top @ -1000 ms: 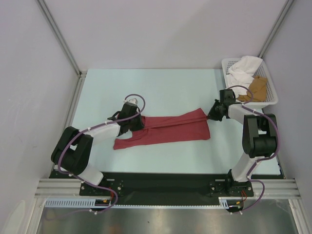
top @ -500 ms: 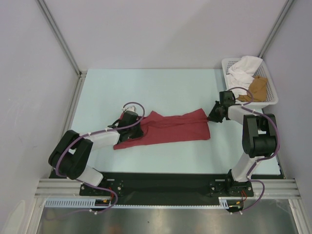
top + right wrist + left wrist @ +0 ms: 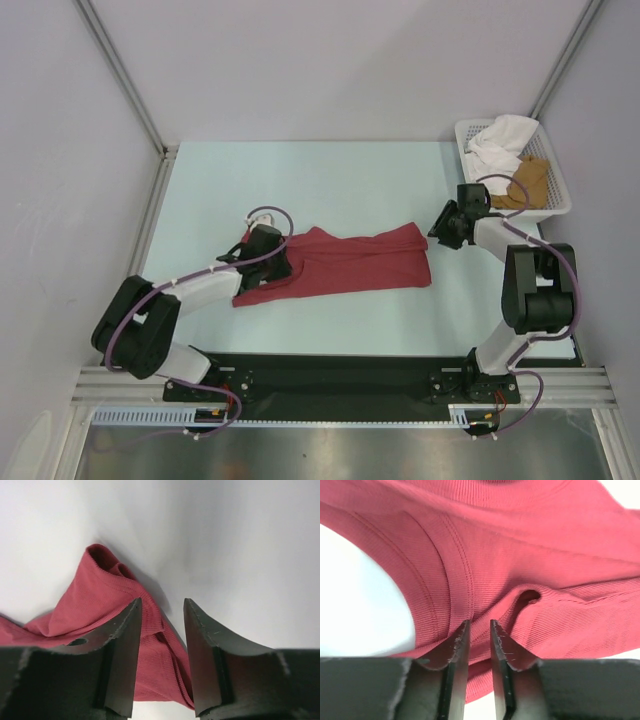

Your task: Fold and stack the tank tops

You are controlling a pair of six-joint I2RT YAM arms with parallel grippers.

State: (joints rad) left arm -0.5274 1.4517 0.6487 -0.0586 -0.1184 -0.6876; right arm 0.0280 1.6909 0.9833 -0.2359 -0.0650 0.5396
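**Release of the red top after folding over.** The red top [image 3: 350, 262] lies on the table [image 3: 300, 180] about midway between the left and right edges and somewhat nearer the near edge, with its long axis running left to right. One second ago its folded-over edge was held between the two arms. Now it rests slack and about as wide as before, and its far edge has settled onto the table.

The left gripper [image 3: 480, 630] sits at the strap end. Its jaws have parted narrowly, so that ribbed cloth shows through the gap and nothing is clamped. A small pucker remains in the fabric just ahead of the fingertips.

The right gripper [image 3: 162, 612] is at the hem end. Its jaws stand clearly apart over the bunched hem corner, which lies loose on the table. In the overhead view this arm has drawn slightly away from the hem, toward the basket [image 3: 555, 205].

The basket stands in the far right corner and holds the tan top [image 3: 528, 180] with a white cloth [image 3: 500, 140].

Interpretation: the stretch-and-lay step appears finished, and both arms are free to regrip. The top is folded over lengthwise but not yet fully folded. The wrinkle near the straps and the curled hem corner may need smoothing for a tidy fold. The tan top has not been started, so most of the task remains.
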